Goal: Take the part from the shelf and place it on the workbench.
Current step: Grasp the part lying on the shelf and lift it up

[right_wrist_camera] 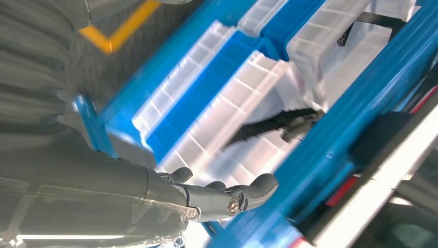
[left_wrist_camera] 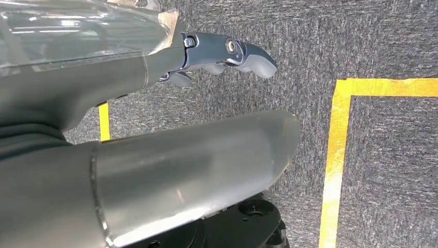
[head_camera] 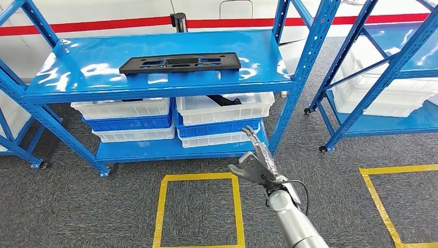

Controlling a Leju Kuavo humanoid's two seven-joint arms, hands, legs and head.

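Observation:
A flat black part [head_camera: 181, 63] with several cut-outs lies on the top deck of the blue shelf [head_camera: 77, 85], near its middle. My right hand [head_camera: 256, 164] is raised in front of the shelf's lower right bins, well below the part, fingers spread and holding nothing. In the right wrist view that hand [right_wrist_camera: 155, 191] reaches its fingers [right_wrist_camera: 237, 196] toward the clear bins. My left hand [left_wrist_camera: 155, 72] hangs over the grey carpet with its fingers [left_wrist_camera: 237, 54] loosely extended and nothing in them.
Clear and blue bins [head_camera: 134, 111] are stacked on the lower shelf; one bin [head_camera: 248, 103] holds another black piece [right_wrist_camera: 274, 124]. A second blue rack [head_camera: 382, 67] stands at the right. Yellow tape squares [head_camera: 199, 177] mark the carpet.

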